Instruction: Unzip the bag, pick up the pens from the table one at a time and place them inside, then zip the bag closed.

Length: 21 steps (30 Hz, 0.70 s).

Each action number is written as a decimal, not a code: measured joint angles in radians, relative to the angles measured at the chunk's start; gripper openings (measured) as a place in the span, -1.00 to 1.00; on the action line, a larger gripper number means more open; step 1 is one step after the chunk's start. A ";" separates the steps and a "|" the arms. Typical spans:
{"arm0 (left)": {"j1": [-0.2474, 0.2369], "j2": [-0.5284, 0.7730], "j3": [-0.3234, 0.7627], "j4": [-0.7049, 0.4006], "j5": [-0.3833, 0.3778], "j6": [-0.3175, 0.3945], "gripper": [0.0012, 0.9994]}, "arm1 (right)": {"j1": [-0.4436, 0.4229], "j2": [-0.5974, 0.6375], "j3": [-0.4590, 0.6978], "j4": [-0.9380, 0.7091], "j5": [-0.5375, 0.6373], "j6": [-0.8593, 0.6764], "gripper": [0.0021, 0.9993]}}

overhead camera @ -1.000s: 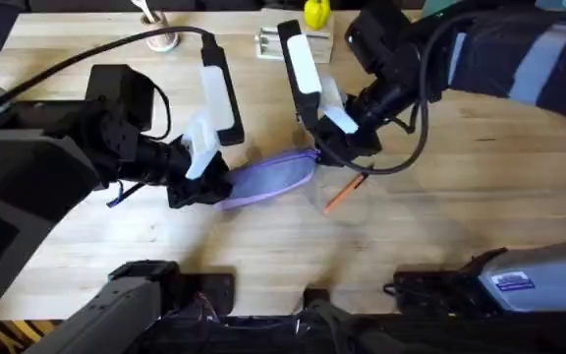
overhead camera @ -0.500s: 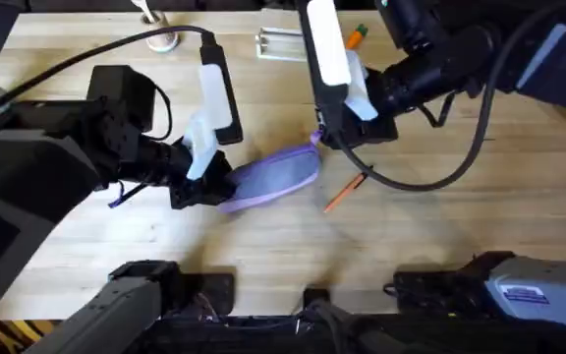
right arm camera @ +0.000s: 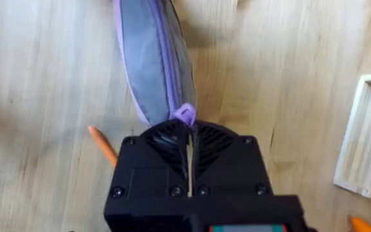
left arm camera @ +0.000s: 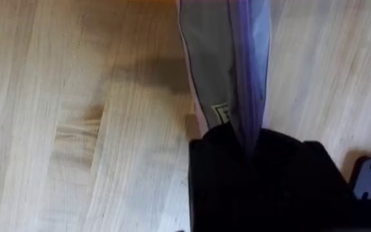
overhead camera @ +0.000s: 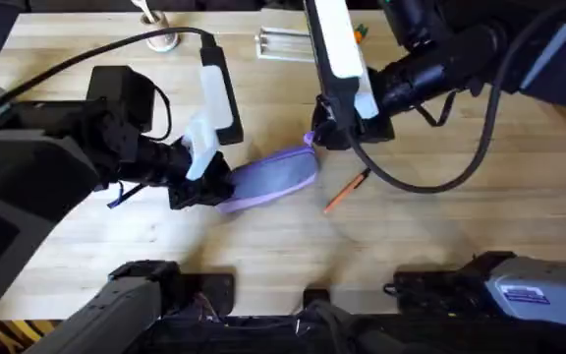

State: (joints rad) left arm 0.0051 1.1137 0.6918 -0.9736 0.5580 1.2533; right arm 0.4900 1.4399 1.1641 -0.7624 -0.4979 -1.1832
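Overhead step: unzipping; bag (overhead camera: 268, 180) pinned by closed left gripper (overhead camera: 211, 185) at 9 o'clock.
Right gripper (overhead camera: 314, 138): pinches zipper tab.
Next: draw tab along; pen (overhead camera: 345, 191) waits.

Both arms reaching inward, left tool (overhead camera: 212, 187) and right tool (overhead camera: 314, 138) clamped tight.

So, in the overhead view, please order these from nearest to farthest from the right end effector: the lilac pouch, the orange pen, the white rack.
1. The lilac fabric pouch: its end with the zipper tab sits at the right end effector.
2. The thin orange pen: on the wooden table, beside the pouch, to its right.
3. The white slatted rack: near the table's far edge.
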 joint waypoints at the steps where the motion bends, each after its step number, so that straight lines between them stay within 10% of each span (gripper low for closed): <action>1: 0.000 0.000 0.000 -0.001 0.000 0.000 -0.92 | 0.000 0.000 0.000 0.000 -0.024 0.000 -0.94; 11: 0.000 0.000 0.000 -0.007 -0.005 0.000 -0.92 | 0.055 0.077 0.000 0.046 -0.228 0.045 -0.94; 21: 0.005 0.000 0.000 -0.005 -0.020 0.000 -0.92 | 0.244 0.220 0.000 0.439 -0.244 0.348 -0.94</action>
State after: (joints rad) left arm 0.0101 1.1134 0.6918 -0.9787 0.5382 1.2533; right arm 0.7338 1.6597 1.1641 -0.3231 -0.7415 -0.8357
